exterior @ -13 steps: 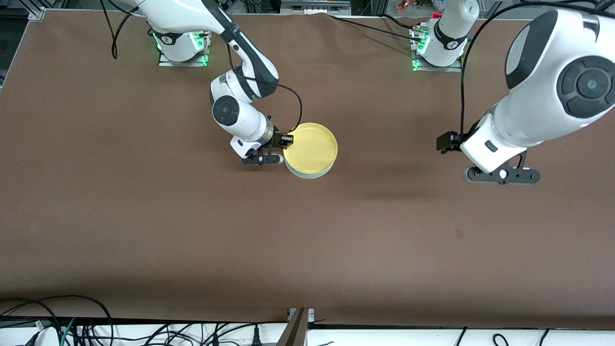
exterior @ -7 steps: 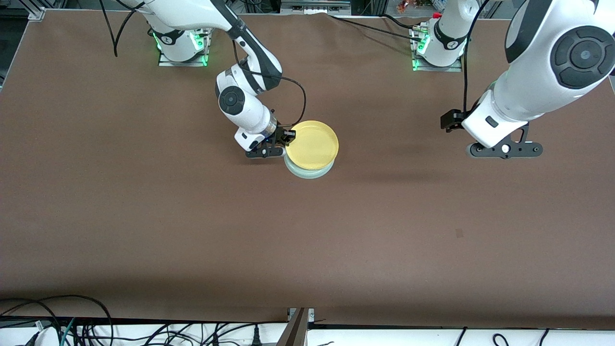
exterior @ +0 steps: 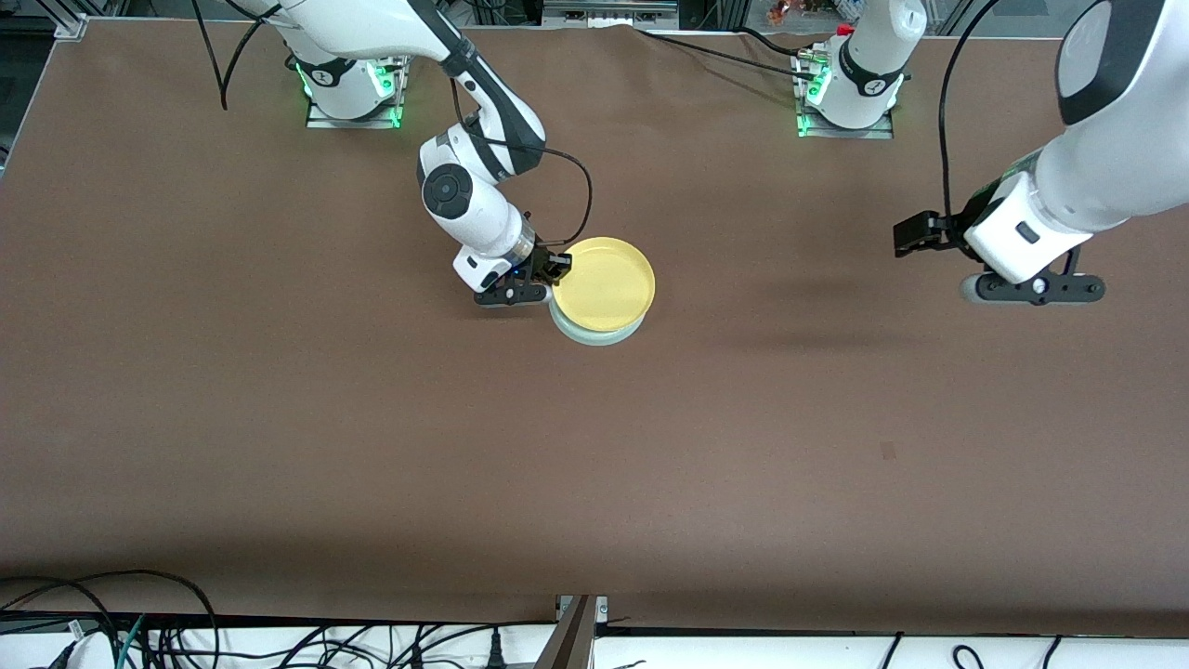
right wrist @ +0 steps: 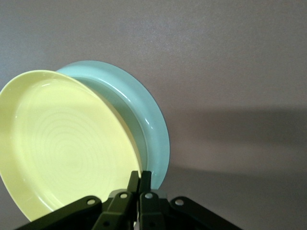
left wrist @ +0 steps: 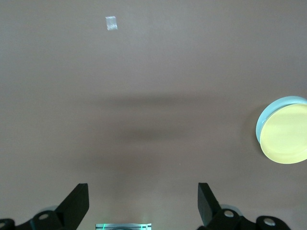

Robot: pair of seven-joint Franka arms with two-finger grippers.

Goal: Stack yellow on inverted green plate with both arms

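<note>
Right gripper (exterior: 546, 276): down at table level near the table's middle, jaws pinched together on the rim of the yellow plate (exterior: 605, 283), on the edge toward the right arm's end. Right wrist view confirms: fingers closed w/ the yellow rim between them.

Yellow plate: sits over the inverted green plate (exterior: 594, 332), rim up. Green shows only as a crescent on the side nearer the front camera, so the stack looks slightly off-centre or the yellow is tilted; cannot tell which. Whether yellow rests fully on green: cannot tell.

Left gripper (exterior: 1033, 288): over bare table (exterior: 594, 483) toward the left arm's end, well apart from the plates, jaws wide apart, holding nothing. Arm is moving.

Judgement: placing step in hand, near the end. Next move calls for settling yellow flat and centred on green, then releasing the rim w/o dragging the plate sideways.
</note>
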